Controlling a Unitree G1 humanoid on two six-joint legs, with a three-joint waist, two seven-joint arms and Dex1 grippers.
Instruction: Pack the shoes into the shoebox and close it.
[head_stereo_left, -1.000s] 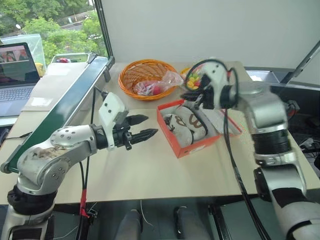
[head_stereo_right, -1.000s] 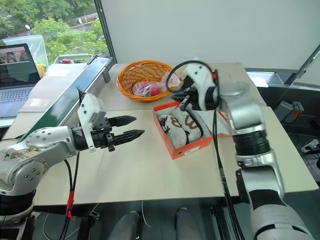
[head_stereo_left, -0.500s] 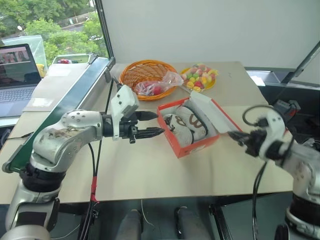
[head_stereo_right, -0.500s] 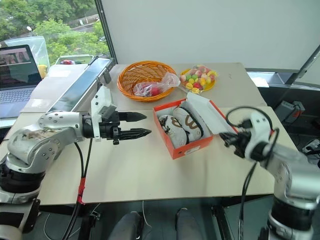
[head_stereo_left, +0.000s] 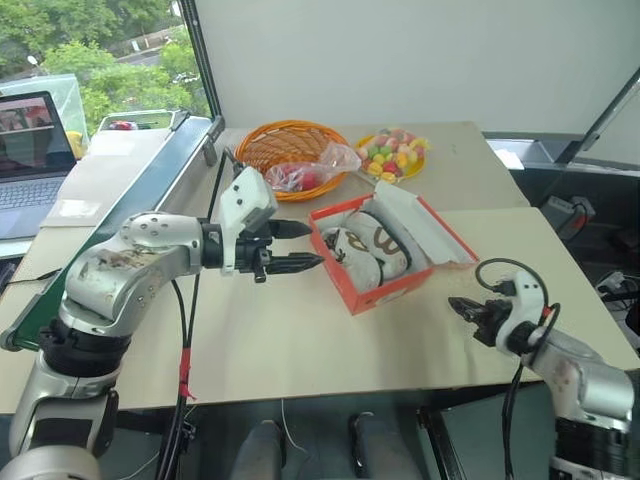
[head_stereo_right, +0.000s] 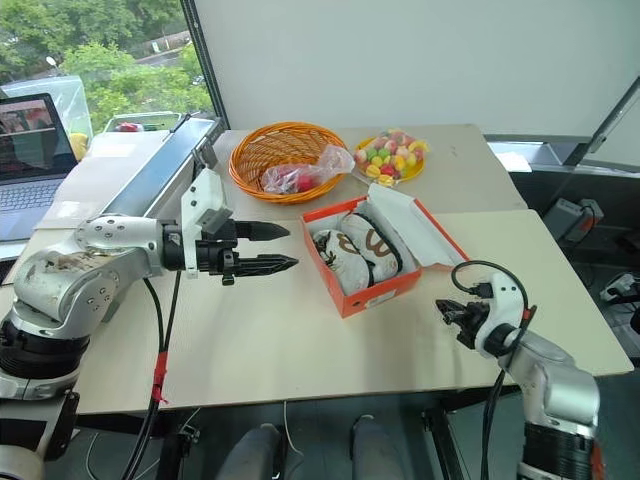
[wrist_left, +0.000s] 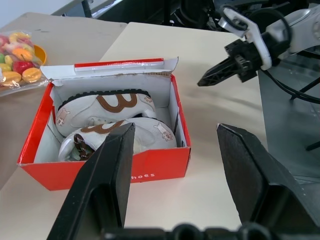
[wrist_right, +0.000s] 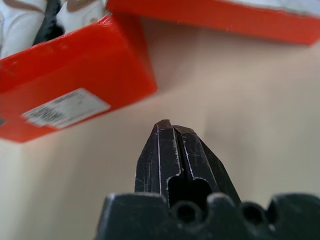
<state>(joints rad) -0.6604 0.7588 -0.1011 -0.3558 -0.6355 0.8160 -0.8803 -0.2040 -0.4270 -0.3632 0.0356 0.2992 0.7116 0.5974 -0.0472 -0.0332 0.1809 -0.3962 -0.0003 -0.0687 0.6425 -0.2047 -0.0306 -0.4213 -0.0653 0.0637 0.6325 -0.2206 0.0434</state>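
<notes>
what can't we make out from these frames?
- shoebox label text: too small in the eye views, blurred in the right wrist view.
- near shoe's middle: left gripper finger covers it in the left wrist view.
- Lid outer face: turned away in every view.

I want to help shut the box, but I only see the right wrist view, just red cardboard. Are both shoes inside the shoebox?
Observer: Yes, both shoes lie side by side inside the shoebox.
Operator: Is the lid shut?
Observer: No, the lid stands open, leaning out on the side nearer the right gripper.
Operator: What is the other arm doing?
Observer: The left gripper hangs at the box's opposite side, jaws open, not touching it.
</notes>
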